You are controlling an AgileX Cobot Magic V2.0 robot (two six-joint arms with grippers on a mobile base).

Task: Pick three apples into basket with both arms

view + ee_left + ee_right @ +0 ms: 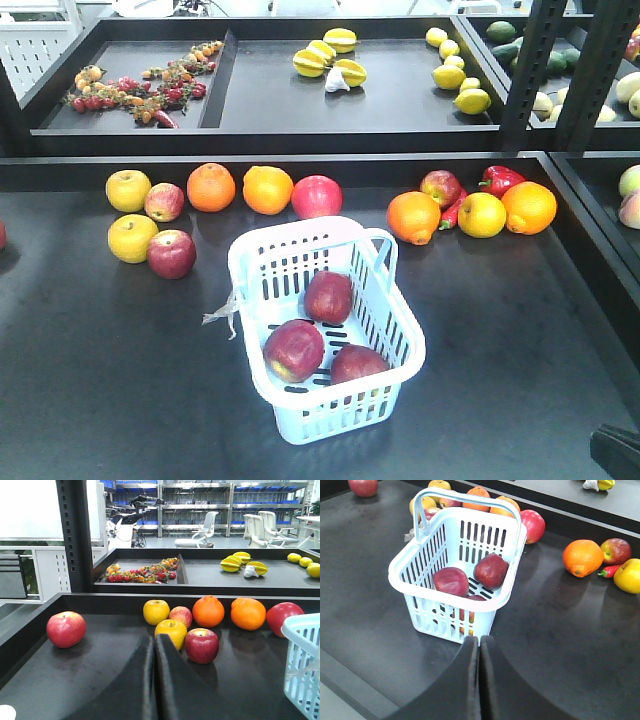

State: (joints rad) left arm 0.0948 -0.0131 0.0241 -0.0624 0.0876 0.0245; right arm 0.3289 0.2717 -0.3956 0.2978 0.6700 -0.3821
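Three apples (328,297) are held inside the basket (399,351); the left end effector (154,645) and right end effector (479,645) are clenched, empty.

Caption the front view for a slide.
Three apples sit in the basket on the table.

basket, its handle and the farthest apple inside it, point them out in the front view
basket (262,262), front view, far-left rim corner
handle (385,243), front view, top of the hoop
farthest apple (329,297), front view, centre of its skin
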